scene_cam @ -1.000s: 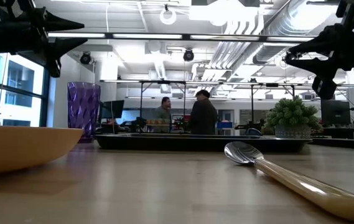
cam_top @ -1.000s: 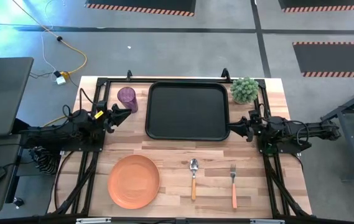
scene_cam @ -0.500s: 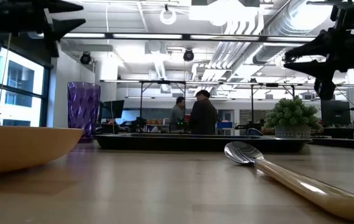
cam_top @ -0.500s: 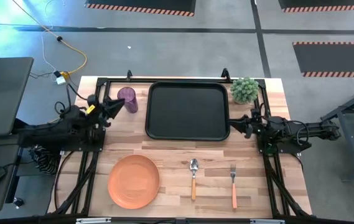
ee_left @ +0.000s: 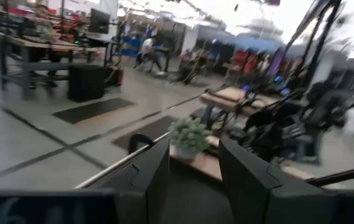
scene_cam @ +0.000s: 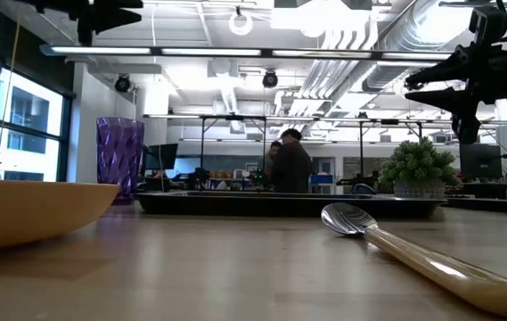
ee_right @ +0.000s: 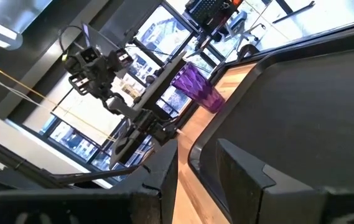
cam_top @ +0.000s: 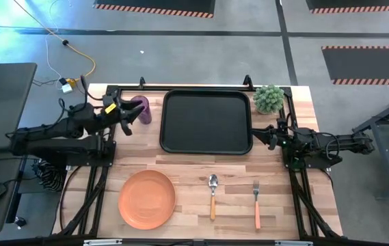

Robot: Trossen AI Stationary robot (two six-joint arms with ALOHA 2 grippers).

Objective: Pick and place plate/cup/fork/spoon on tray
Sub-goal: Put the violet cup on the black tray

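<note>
The purple cup (cam_top: 142, 109) stands upright on the table, left of the black tray (cam_top: 208, 123); it also shows in the low view (scene_cam: 119, 159) and the right wrist view (ee_right: 196, 86). My left gripper (cam_top: 131, 113) is open and empty. It hangs high over the table just left of the cup, well above it in the low view (scene_cam: 110, 11). My right gripper (cam_top: 266, 137) is open and empty, above the tray's right rim. The orange plate (cam_top: 147, 199), the spoon (cam_top: 212, 195) and the fork (cam_top: 256, 201) lie near the table's near edge.
A small green potted plant (cam_top: 269, 99) stands at the tray's far right corner. Black frame rails run along the table's left, right and far sides. People stand in the room beyond the table (scene_cam: 289, 165).
My left gripper has risen and gone toward the table's far edge and toward the cup, and now hangs high beside it. The cup, plate, spoon and fork have stayed where they were.
</note>
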